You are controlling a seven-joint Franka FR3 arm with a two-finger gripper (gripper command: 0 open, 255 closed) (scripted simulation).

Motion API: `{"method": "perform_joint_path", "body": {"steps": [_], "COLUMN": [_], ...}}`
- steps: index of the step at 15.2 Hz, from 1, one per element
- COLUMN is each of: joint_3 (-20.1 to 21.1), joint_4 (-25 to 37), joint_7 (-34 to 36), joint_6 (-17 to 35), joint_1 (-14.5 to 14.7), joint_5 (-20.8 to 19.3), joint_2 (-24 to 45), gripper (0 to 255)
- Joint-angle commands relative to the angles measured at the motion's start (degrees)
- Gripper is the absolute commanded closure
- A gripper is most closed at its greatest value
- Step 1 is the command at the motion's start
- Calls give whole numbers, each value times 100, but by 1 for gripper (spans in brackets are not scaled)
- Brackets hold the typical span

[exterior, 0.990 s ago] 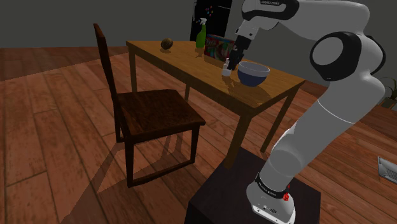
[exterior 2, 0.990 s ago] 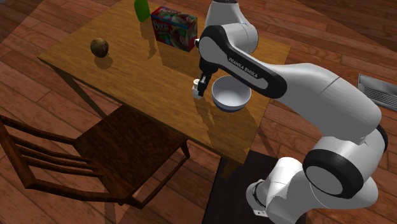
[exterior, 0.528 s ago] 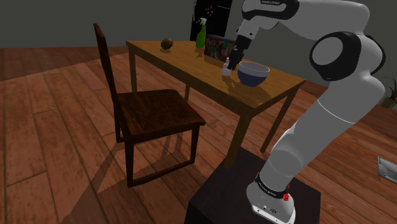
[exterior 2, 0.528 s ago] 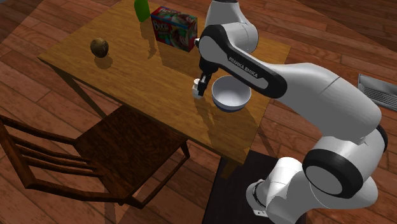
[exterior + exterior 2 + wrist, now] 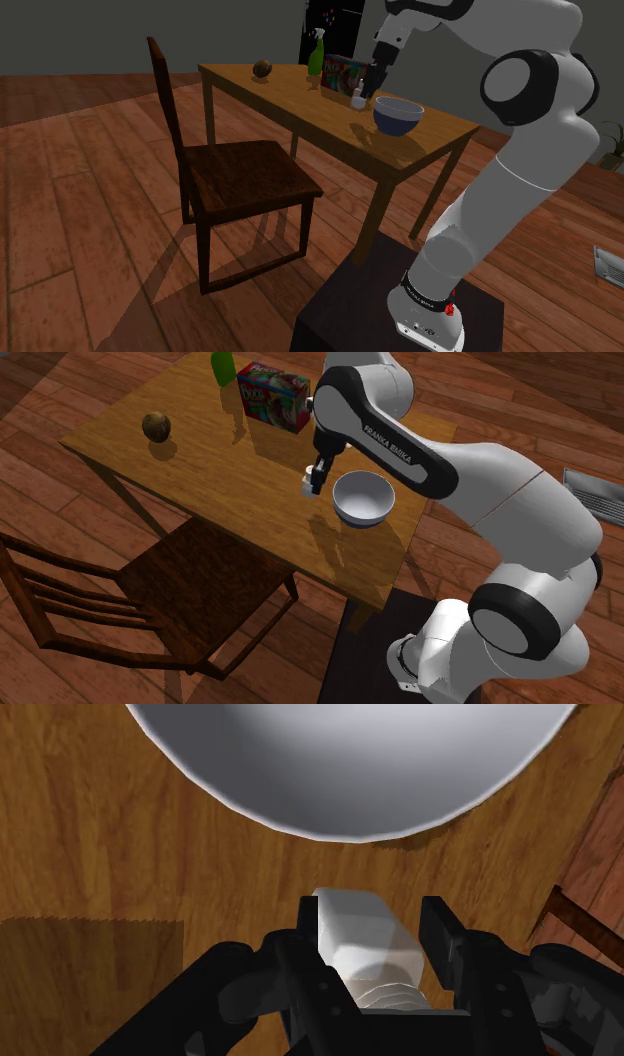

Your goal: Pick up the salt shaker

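Note:
The salt shaker (image 5: 362, 945) is a small white block with a ribbed cap. It sits clasped between my black fingers (image 5: 303, 936). My gripper (image 5: 361, 96) is shut on it and holds it a little above the wooden table (image 5: 290, 102), next to the blue-grey bowl (image 5: 398, 114). In the second exterior view the salt shaker (image 5: 308, 480) hangs at my gripper (image 5: 313, 484), left of the bowl (image 5: 362, 498), with its shadow on the tabletop below.
A green bottle (image 5: 317, 52), a colourful box (image 5: 343, 72) and a brown round fruit (image 5: 262, 69) stand farther back on the table. A dark wooden chair (image 5: 225, 175) is pushed near the table's long side. My stand (image 5: 395, 310) is at the near end.
My gripper has risen with the salt shaker, lifting it off the tabletop beside the bowl.

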Motion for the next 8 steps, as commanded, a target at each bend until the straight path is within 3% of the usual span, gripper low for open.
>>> {"method": "perform_joint_path", "body": {"steps": [1,8], "joint_3": [-33,-97], "joint_4": [273,916], "joint_7": [-10,-1], "joint_6": [-190,-644], "joint_1": [-5,-19], "joint_5": [45,158], "joint_2": [103,325], "gripper": [255,255]}}
